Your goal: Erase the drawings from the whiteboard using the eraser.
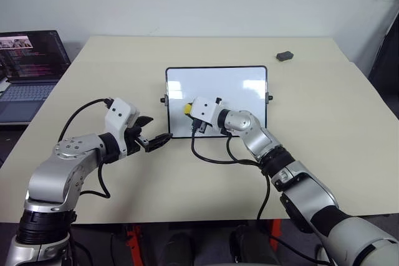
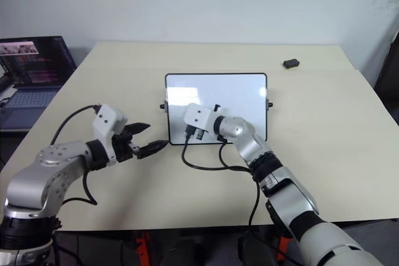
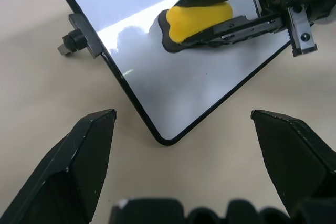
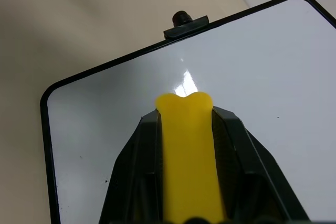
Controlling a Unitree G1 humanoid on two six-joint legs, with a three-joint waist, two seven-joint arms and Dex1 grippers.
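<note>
the whiteboard (image 1: 237,85) is lying flat near the middle of the beige table (image 1: 349,123), its black frame and small side knobs plain to see. in the head views its white surface is looking clean, and no drawings can be made out; in the wrist views only a few tiny dark specks are showing on the glossy surface.

the right gripper (image 1: 187,109) is reaching over the board's near left part, its jaws clamped tight on the eraser (image 3: 197,19), the yellow block with the dark underside. in the left wrist view the eraser is sitting against the board with its dark side down, close to the board's left edge and a little in from the near left corner. in the right wrist view the yellow block (image 4: 189,150) is sticking out between the two black fingers (image 4: 131,177), pointing toward the left edge of the board, where a side knob (image 4: 181,18) is showing.

the left gripper (image 1: 153,135) is hovering over the table just beside the board's near left corner, its two fingers spread wide apart and holding nothing, with the corner of the board lying ahead of the gap between them, untouched.

a small dark grey lump (image 1: 285,56) is resting on the far right part of the table, well apart from the board. an open laptop (image 1: 28,73) is sitting off the left side of the table.
</note>
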